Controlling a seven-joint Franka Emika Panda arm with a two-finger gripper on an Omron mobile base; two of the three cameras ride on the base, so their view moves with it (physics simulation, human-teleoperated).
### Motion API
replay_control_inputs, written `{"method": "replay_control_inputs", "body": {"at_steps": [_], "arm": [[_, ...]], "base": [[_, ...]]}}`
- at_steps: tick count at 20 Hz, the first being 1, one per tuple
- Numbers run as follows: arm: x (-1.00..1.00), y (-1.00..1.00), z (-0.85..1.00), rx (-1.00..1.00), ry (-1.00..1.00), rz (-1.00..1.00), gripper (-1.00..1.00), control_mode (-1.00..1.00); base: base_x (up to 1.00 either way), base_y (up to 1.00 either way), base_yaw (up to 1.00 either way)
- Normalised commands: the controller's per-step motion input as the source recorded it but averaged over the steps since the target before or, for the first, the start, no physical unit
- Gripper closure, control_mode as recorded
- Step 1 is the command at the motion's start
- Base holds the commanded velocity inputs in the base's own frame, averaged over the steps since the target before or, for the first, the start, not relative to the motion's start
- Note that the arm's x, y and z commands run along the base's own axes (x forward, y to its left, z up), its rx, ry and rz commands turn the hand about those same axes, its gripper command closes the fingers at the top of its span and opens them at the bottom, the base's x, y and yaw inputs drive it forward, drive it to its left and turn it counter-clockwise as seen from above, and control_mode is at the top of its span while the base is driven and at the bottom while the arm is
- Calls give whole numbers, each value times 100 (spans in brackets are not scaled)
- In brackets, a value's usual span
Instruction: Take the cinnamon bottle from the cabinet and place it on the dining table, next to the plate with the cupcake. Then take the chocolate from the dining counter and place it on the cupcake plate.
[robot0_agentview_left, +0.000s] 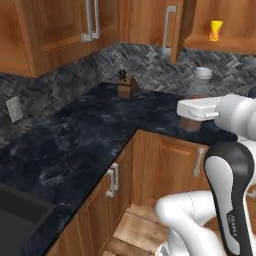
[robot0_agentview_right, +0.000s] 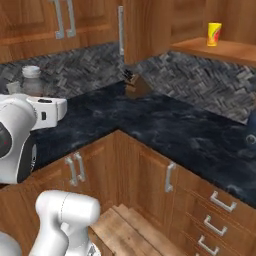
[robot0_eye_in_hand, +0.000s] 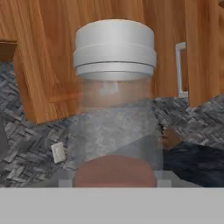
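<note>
**A:** What does your left base view give you?

**B:** You have the gripper (robot0_agentview_left: 193, 117) closed on the cinnamon bottle (robot0_agentview_left: 200, 89). Its grey-white cap pokes up above the white hand and a reddish-brown base shows below it. The fingers themselves are hidden by the hand. Below the gripper lies the bench (robot0_agentview_left: 90, 130), a glossy black slab with pale veins. Beyond the gripper and to its left a small wooden knife block (robot0_agentview_left: 127, 86) stands against the grey herringbone backsplash (robot0_agentview_left: 60, 80). Above the gripper you see the cabinet (robot0_agentview_left: 142, 20), warm brown wood with a grey bar handle. A yellow cup (robot0_agentview_left: 215, 30) stands on its shelf (robot0_agentview_left: 220, 45).

**A:** And the right base view?

**B:** There you see the bottle from its other side, above the hand and partly behind the arm's round white joint. The body looks clear and glassy under the ribbed cap. This view adds the drawer fronts (robot0_agentview_right: 215, 220) under the bench. It does not have the dark sink basin (robot0_agentview_left: 15, 215) that the left view catches.

**A:** The hand view?

**B:** You are right up against the bottle, which stands upright. Its stepped round cap is at the top. The body is cloudy and see-through, with the red-brown powder heaped at the bottom. Behind it are wood grain and herringbone tile.
</note>
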Motion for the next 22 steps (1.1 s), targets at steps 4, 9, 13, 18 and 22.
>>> {"method": "replay_control_inputs", "body": {"at_steps": [4, 9, 13, 18, 22], "arm": [[0, 0, 0, 0, 0, 0, 100, 100], [0, 0, 0, 0, 0, 0, 100, 100], [0, 0, 0, 0, 0, 0, 100, 100], [0, 0, 0, 0, 0, 0, 100, 100], [0, 0, 0, 0, 0, 0, 100, 100]], "base": [[-65, 0, 87], [-55, 0, 91], [-45, 0, 96], [-26, 0, 99], [-12, 0, 100]]}}
